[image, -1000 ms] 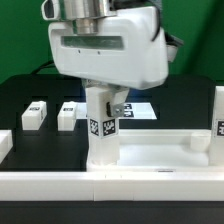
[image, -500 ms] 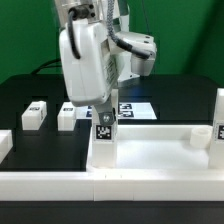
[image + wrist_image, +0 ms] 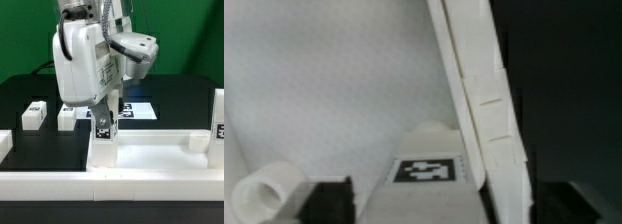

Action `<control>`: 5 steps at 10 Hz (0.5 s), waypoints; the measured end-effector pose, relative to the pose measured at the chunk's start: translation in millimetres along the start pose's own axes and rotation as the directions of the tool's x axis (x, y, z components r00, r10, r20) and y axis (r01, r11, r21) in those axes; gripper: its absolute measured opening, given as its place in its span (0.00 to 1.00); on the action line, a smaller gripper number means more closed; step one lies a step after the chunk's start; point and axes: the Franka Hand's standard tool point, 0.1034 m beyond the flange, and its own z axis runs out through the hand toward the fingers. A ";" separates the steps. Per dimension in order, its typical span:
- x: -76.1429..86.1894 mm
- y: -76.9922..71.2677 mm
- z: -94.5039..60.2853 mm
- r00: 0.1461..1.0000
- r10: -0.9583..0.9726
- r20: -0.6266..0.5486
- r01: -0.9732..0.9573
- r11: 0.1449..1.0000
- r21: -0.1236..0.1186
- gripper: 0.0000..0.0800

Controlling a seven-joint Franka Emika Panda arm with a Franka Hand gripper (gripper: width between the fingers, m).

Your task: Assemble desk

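hovering at a corner of the desk top, the gripper straddles an upright tagged leg; cannot tell if it grips.

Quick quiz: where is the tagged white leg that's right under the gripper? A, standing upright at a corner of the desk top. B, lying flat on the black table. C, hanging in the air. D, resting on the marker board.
A: the leg stands upright at the corner of the desk top on the exterior view's left.
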 end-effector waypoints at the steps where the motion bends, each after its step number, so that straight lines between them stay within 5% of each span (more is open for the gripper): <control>1: -0.2 -0.2 -1.3 1.000 -0.010 0.001 0.010 1.000 0.001 0.77; 3: -7.6 3.8 -24.9 0.999 -0.048 0.025 0.047 0.999 0.016 0.81; 5: -30.2 14.2 -48.0 0.995 -0.066 0.069 0.067 0.997 -0.024 0.81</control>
